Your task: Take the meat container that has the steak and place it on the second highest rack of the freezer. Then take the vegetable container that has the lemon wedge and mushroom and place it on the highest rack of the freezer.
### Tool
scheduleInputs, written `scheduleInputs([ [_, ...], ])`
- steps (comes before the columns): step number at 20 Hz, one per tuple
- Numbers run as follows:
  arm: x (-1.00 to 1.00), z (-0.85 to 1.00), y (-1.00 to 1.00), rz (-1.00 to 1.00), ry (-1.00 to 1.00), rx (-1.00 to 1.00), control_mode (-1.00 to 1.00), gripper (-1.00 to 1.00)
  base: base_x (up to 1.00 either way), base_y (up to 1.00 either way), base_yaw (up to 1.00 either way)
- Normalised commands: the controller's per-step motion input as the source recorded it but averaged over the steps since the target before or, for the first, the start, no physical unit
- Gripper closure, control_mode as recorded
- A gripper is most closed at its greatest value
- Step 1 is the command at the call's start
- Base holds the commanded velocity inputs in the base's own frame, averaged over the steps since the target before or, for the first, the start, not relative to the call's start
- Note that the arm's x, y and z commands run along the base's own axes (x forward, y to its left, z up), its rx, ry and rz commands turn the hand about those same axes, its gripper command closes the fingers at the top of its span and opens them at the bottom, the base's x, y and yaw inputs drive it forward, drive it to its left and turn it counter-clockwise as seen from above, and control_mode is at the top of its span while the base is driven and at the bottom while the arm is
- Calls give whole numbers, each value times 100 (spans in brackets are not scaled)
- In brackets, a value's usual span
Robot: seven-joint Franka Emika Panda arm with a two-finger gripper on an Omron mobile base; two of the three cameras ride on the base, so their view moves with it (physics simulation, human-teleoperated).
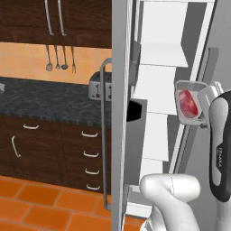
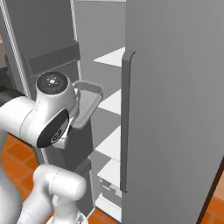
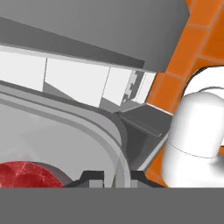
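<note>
My gripper is shut on the rim of the meat container, a small grey tray held tilted on edge in the open freezer's doorway. The red-pink steak lies inside it and shows in the hand view as steak at the lower left. From the right, the meat container hangs just in front of the white shelves, between the highest rack and the shelf below it. The freezer has a white interior. The vegetable container, lemon wedge and mushroom are out of view.
A closed grey door with its long bar handle stands close on the right. Another grey panel with a bar handle is on the left. Beyond it are a dark counter with a toaster, drawers, and orange floor tiles.
</note>
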Motion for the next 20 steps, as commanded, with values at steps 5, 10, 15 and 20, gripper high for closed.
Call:
scheduleInputs([
  [5,19,-17,-25,0,0,0,-100,100,0,0,0],
  [10,27,-27,-17,0,0,0,-100,100,0,0,0],
  [15,30,-18,-1,0,0,0,-100,100,0,0,0],
  [20,48,0,8,5,0,0,-100,100,0,0,0],
])
